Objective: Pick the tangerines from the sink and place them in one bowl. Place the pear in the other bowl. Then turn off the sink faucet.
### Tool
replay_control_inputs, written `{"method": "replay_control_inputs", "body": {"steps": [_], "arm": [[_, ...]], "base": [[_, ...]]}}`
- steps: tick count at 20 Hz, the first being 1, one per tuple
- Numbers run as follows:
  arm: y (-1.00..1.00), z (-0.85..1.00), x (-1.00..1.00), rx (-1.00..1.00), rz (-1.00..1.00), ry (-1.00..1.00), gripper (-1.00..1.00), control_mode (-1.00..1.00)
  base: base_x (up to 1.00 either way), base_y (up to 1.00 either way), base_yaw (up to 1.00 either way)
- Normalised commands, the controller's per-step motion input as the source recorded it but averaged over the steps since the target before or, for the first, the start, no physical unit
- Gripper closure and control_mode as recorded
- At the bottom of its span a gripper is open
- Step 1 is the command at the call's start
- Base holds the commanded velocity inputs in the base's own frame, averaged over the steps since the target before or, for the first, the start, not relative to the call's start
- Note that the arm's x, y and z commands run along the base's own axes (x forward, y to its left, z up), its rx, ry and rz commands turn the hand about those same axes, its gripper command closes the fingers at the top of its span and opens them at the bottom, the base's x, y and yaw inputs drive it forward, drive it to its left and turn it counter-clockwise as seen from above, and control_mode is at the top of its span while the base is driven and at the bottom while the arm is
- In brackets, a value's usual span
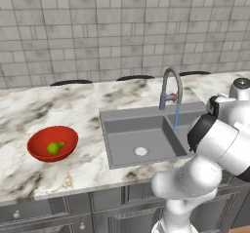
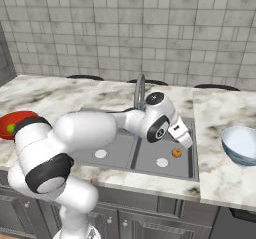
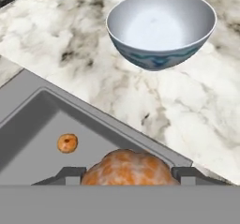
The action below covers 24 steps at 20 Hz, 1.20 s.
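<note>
One tangerine between closed jaws

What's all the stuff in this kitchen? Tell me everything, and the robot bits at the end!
tangerines: two, orange; one between the jaws, the other on the sink floor.
pear: one, yellow-green, in the red bowl.
red bowl: one, on the counter left of the sink.
pale bowl: one, bluish-white, empty, on the counter right of the sink.
sink: one, grey, set into the counter.
faucet: one, grey, blue stream running.
counter: one, marbled.
gripper: one, jaws shut on a tangerine.
</note>
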Motion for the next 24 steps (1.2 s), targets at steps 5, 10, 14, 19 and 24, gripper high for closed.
{"method": "replay_control_inputs", "body": {"steps": [5, 10, 14, 19, 24], "arm": [[-0.85, 0.00, 0.13, 0.06, -0.07, 0.00, 1.00, -1.00], [-0.69, 0.07, 0.20, 0.10, -0.05, -0.01, 1.00, -1.00], [-0.60, 0.07, 0.34, 0.08, -0.04, -0.02, 1.00, -1.00], [-0.61, 0.01, 0.37, 0.06, -0.06, 0.00, 1.00, -1.00], [-0.62, 0.00, 0.37, 0.06, -0.06, 0.00, 1.00, -1.00]], "base": [[0.00, 0.00, 0.00], [0.00, 0.00, 0.00], [0.00, 0.00, 0.00], [0.00, 0.00, 0.00], [0.00, 0.00, 0.00]]}}
